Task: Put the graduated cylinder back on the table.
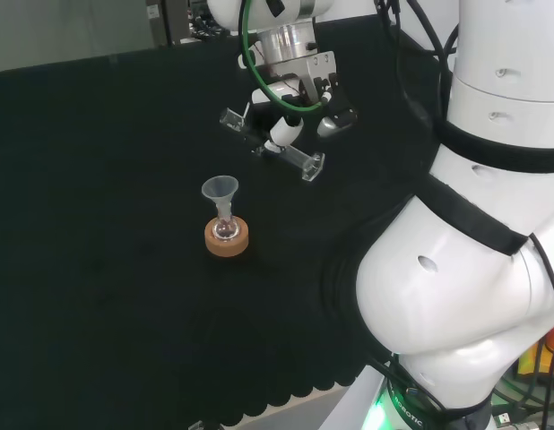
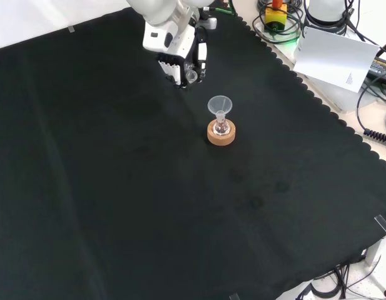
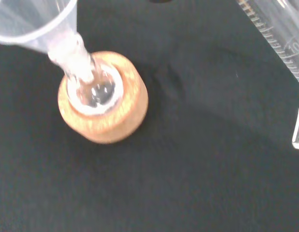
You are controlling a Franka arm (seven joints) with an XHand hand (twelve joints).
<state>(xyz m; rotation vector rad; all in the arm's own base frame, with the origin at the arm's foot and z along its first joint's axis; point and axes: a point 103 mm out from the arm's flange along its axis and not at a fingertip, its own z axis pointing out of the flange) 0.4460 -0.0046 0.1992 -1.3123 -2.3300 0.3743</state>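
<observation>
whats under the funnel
The funnel has its stem in a small clear flask, which sits in a cork ring on the black cloth. The ring hides the flask's bottom, and whether the flask holds liquid cannot be told.

legible 10 on the clear cylinder's scale

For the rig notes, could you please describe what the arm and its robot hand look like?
The arm has large, rounded, glossy white links with black bands at the joints. A green cable loops beside a silver wrist flange. The robot hand is black and white, with white finger segments and dark tips.
</observation>
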